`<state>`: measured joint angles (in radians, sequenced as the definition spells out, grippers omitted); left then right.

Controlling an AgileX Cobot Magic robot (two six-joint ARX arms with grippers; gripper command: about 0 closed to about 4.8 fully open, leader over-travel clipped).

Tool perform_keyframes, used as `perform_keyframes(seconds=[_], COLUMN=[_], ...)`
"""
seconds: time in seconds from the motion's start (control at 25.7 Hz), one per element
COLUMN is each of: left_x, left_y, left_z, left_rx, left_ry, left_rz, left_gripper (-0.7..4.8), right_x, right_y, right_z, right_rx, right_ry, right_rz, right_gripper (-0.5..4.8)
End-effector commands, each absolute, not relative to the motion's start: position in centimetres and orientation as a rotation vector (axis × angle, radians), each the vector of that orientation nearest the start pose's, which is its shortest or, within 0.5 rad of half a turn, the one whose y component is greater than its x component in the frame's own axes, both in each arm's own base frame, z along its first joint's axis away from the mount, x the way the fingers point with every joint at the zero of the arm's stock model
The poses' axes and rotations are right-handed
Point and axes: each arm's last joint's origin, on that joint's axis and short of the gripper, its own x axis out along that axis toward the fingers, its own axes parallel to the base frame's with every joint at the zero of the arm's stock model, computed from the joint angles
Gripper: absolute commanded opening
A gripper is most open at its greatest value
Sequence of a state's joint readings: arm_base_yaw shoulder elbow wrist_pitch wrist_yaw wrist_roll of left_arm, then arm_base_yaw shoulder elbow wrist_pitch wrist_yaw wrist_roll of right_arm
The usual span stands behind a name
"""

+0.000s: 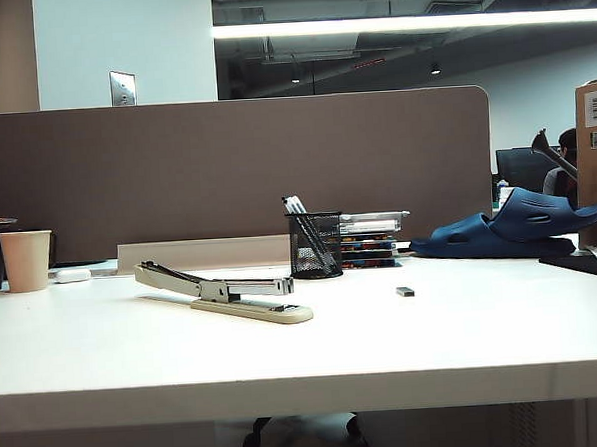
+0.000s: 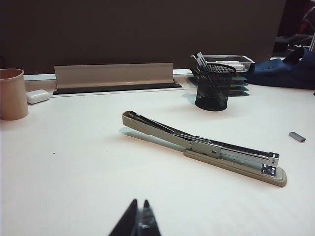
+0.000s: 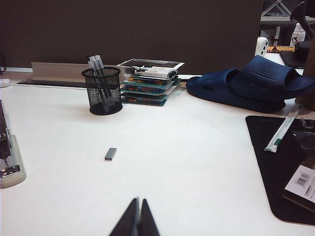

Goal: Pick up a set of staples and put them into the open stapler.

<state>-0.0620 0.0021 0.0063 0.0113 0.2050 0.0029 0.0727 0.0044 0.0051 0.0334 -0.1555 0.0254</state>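
Note:
The long cream-beige stapler (image 1: 222, 291) lies on the white table left of centre, its arm raised open over the silver magazine; it also shows in the left wrist view as the stapler (image 2: 206, 148) and at the edge of the right wrist view (image 3: 9, 160). The set of staples (image 1: 405, 291) is a tiny dark grey bar lying on the table to the stapler's right, seen too as the staples (image 2: 297, 136) and the staples (image 3: 110, 154). My left gripper (image 2: 140, 202) is shut and empty, well short of the stapler. My right gripper (image 3: 138, 200) is shut and empty, short of the staples. Neither arm shows in the exterior view.
A black mesh pen cup (image 1: 315, 245) and stacked trays (image 1: 371, 238) stand behind the stapler. Blue slippers (image 1: 514, 227) lie at the back right, with a black mat (image 3: 283, 167) on the right. A paper cup (image 1: 26, 260) and a small white oblong object (image 1: 73, 275) sit at the back left, before a partition wall.

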Motion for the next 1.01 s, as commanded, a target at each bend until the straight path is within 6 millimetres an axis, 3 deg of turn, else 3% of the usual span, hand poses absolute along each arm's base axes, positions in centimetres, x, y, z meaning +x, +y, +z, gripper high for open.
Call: perform_keyframes(seconds=[0.04, 0.23, 0.39, 0.47, 0.7, 1.01], left_x=[9.6, 9.6, 9.4, 9.3, 9.1, 9.0], left_y=[-1.2, -1.3, -1.7, -2.0, -2.2, -2.3], left_z=[16.8, 16.9, 16.9, 16.8, 16.8, 16.2], left_rx=[0.002, 0.002, 0.004, 0.006, 0.007, -0.013], left_ry=[-0.029, -0.03, -0.03, -0.029, -0.026, 0.041], left_rz=[-0.268, -0.311, -0.446, -0.566, -0.669, -0.72], left_gripper=[-0.06, -0.06, -0.06, -0.06, -0.06, -0.06], right_x=[9.6, 9.6, 9.3, 8.8, 8.2, 10.1], right_y=[1.2, 1.2, 1.1, 1.1, 1.1, 1.2], right_z=[17.0, 17.2, 18.3, 19.7, 22.5, 26.9], right_rx=[0.041, 0.121, 0.122, 0.122, 0.123, 0.127], right_ry=[-0.057, -0.048, -0.034, -0.03, 0.002, 0.123], right_rz=[0.234, 0.237, 0.234, 0.231, 0.23, 0.225], right_gripper=[-0.08, -0.08, -0.08, -0.08, -0.09, -0.09])
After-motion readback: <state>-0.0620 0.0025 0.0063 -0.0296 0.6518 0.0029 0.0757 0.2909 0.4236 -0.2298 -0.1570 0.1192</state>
